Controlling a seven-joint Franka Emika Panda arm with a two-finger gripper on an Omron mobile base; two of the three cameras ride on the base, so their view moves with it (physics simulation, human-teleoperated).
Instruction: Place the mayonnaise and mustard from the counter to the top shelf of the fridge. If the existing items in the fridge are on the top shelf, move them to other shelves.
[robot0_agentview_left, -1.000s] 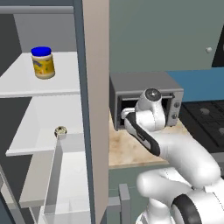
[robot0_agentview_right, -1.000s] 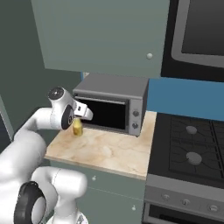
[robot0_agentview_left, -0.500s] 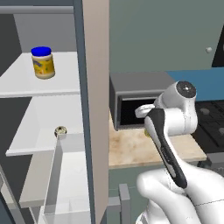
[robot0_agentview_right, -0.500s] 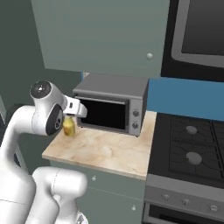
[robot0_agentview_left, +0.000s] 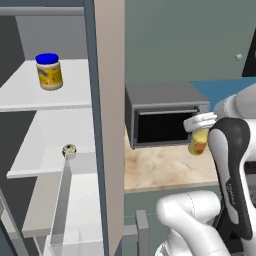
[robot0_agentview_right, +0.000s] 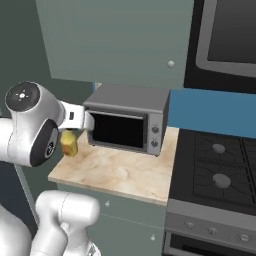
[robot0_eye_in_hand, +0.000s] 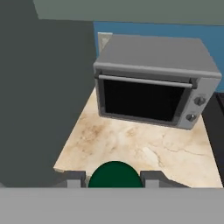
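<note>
One label seen — mayonnaise (robot0_agentview_left: 49, 72) yellow-blue, unreadable.

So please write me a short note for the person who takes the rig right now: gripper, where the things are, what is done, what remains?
Gripper: shut on the mustard, held in the air above the counter, in front of the toaster oven. In the hand view its green cap sits between the fingertips.
Mayonnaise: standing on the top shelf of the open fridge. Done.
Cupcake: on the shelf below, not on the top shelf.
White block: I cannot find it in these views.
Left: carry the mustard to the top shelf, set it beside the mayonnaise and release.
</note>
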